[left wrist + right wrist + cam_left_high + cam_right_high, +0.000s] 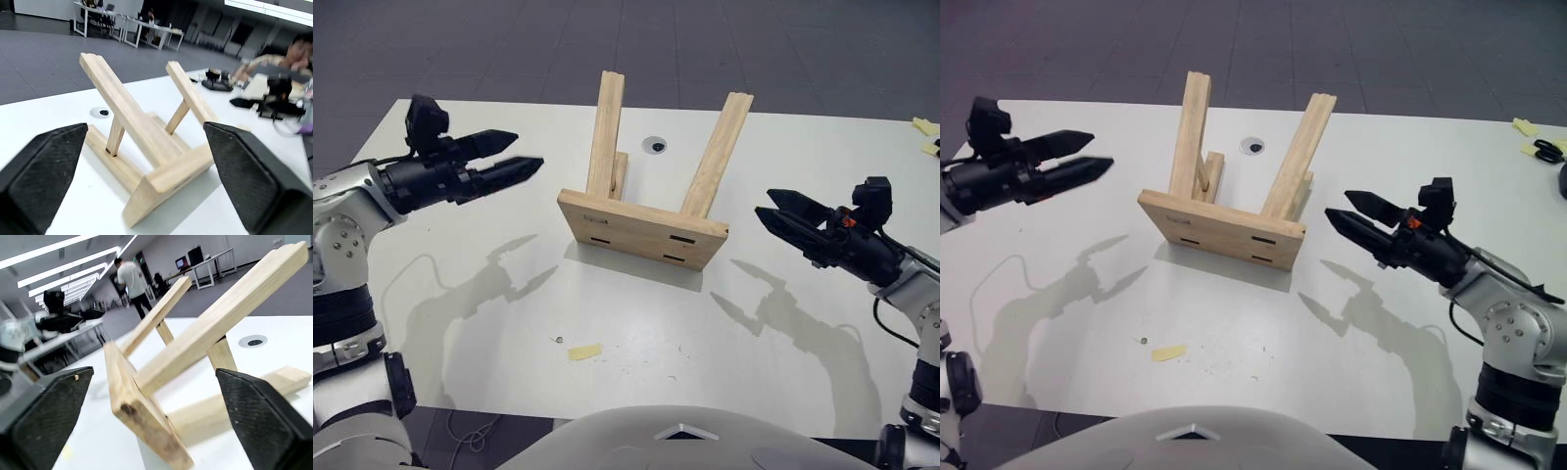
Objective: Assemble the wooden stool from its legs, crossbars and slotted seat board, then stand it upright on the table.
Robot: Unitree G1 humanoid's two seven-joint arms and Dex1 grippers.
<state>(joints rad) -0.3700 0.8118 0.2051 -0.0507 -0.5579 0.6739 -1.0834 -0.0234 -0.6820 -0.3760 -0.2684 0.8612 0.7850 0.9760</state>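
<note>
Left black two-finger gripper (529,149) and right black two-finger gripper (764,203), both mine: spread open, empty, flanking without contact the pale wooden stool (646,227), tipped onto the edge of its slotted seat board (1224,235) mid white table (705,343), two legs (605,127) slanting upward.

**Hidden joints, cropped pads, blurred clutter**

The seat board (641,230), standing on edge, hides where the 2 legs (605,132) enter it. The left leg covers most of a crossbar (620,174). The pads (41,176) of the left gripper (530,149) and those (264,421) of the right gripper (764,203) run off the frame edges. Far clutter (274,90) is blurred. A speck (559,340) beside the tape scrap (584,351) is too small to identify.
</note>
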